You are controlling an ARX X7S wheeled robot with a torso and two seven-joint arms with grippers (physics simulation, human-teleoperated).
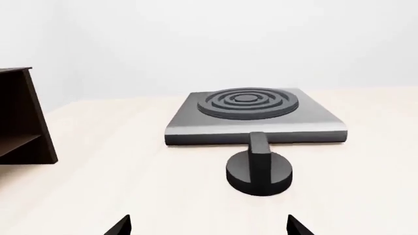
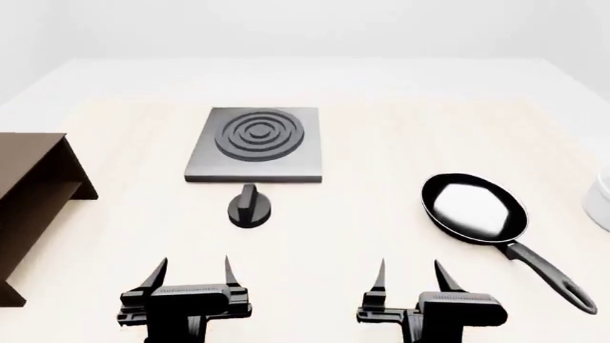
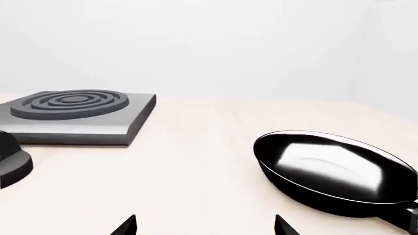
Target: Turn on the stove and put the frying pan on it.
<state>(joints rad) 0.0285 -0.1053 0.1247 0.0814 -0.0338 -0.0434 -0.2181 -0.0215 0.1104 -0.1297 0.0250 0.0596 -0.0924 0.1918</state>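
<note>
While both arms hang low at the near edge of the table, we list the following.

Left gripper: fingers spread, empty, near side of the knob and clear of it.

Right gripper: fingers spread, empty, left of the frying pan's handle.

Stove: dark-grey plate, far left of centre, burner rings dark. The knob stands just on its near side, ridge pointing toward the plate.

Frying pan: on the table at right, well apart from the stove, handle trailing near-right.

Wooden shelf: far left edge. White bowl: far right edge, close to the pan.

Risks, as we judge them: a shallow pinch on the knob's narrow ridge may slip without turning it; a grasp far out on the long handle may let the pan tip or swing; a wide carry may clip the knob on the way to the burner.
</note>
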